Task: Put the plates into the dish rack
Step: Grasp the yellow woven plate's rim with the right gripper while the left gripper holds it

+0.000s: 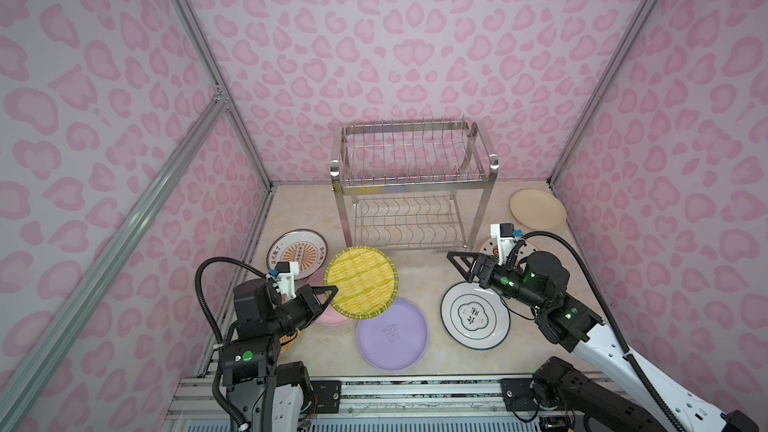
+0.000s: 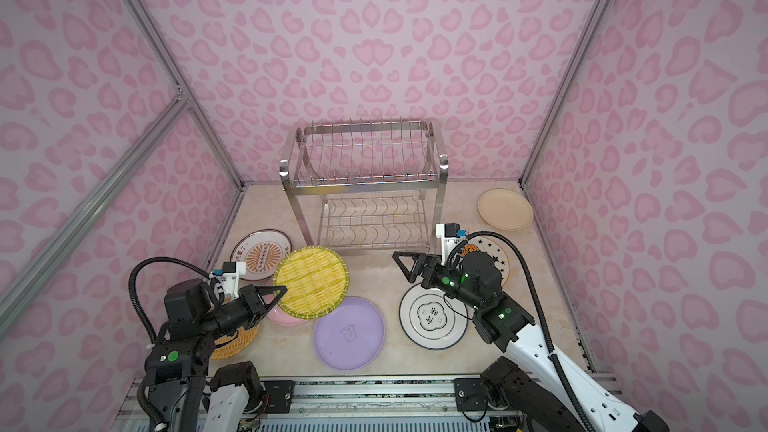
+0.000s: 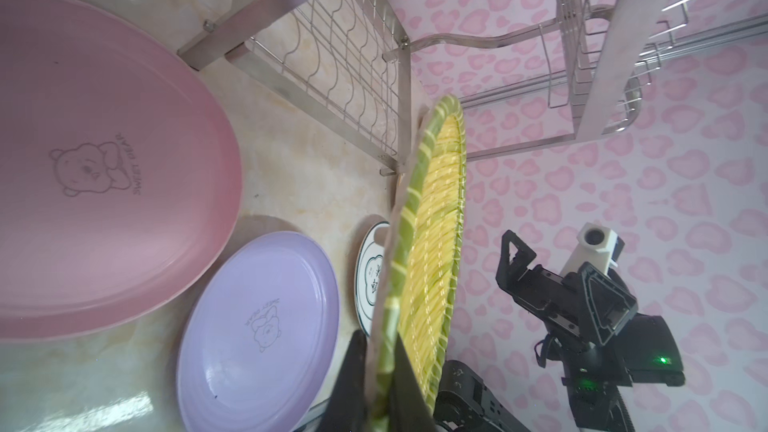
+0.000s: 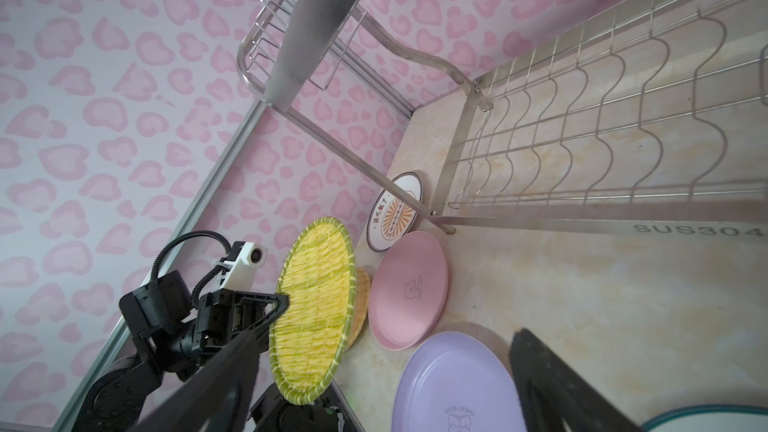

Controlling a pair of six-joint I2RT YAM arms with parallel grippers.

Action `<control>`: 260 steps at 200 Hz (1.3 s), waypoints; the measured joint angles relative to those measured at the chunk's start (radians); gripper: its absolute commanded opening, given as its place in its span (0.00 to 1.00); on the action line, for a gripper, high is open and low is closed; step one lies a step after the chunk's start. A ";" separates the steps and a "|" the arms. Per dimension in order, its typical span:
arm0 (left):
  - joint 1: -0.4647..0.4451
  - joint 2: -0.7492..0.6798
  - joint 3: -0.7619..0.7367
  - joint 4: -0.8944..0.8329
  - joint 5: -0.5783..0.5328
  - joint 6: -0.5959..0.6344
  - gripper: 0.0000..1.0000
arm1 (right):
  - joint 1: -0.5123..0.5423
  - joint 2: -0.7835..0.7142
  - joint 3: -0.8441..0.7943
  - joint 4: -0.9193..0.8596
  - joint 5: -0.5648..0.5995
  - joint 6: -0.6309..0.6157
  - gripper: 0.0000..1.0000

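Plates: seven lie flat on the marble-look tabletop, and one is up in the air.

Nearest, front left: orange woven-look plate, mostly hidden under the left arm. Front centre: lilac plate, with a small bear drawing on its face. To its right, apart from it: white plate with ring emblem, with the right arm's wrist above its far edge. Pink plate sits just left of the lilac one and is largely covered in both top views by the lifted plate.

Left gripper: jaws pinched tight on the rim of the yellow striped plate. The plate is clear of the table and tilted. In the left wrist view the rim runs straight between the two fingers.

Right gripper: jaws spread wide with nothing between them. It hangs above the table near the rack's front right leg and points toward the yellow plate.

Further back, left: orange-radial white plate, flat, near the rack's front left leg. Further back, right: star-patterned plate, partly hidden behind the right arm.

Dish rack: back centre by the rear wall, upright on four legs, prong tier above and wavy-wire shelf below.

Plain cream plate: far right corner, beside the rack.
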 measured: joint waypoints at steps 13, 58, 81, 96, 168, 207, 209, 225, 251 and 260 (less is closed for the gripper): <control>-0.032 -0.004 0.002 0.045 0.018 -0.030 0.04 | 0.003 -0.004 0.005 -0.009 -0.017 0.011 0.91; -0.203 0.025 0.003 0.220 0.016 -0.146 0.04 | 0.072 0.044 0.011 -0.024 -0.040 0.029 0.89; -0.338 0.077 0.003 0.302 -0.046 -0.173 0.04 | 0.121 0.093 0.025 -0.006 -0.044 0.043 0.87; -0.421 0.118 0.003 0.351 -0.090 -0.194 0.04 | 0.145 0.111 0.034 0.012 -0.047 0.045 0.84; -0.589 0.227 0.002 0.528 -0.240 -0.216 0.04 | 0.178 0.099 0.053 0.035 -0.024 0.054 0.46; -0.598 0.253 0.002 0.563 -0.243 -0.223 0.04 | 0.179 0.080 0.042 0.019 0.003 0.074 0.40; -0.598 0.253 0.002 0.564 -0.243 -0.223 0.04 | 0.179 0.080 0.042 0.019 0.003 0.076 0.39; -0.600 0.253 0.002 0.572 -0.250 -0.223 0.04 | 0.181 0.087 0.040 0.023 0.002 0.080 0.36; -0.602 0.253 0.002 0.573 -0.261 -0.223 0.04 | 0.183 0.097 0.024 0.029 0.007 0.097 0.26; -0.602 0.252 0.002 0.573 -0.261 -0.223 0.04 | 0.183 0.097 0.021 0.033 0.013 0.104 0.23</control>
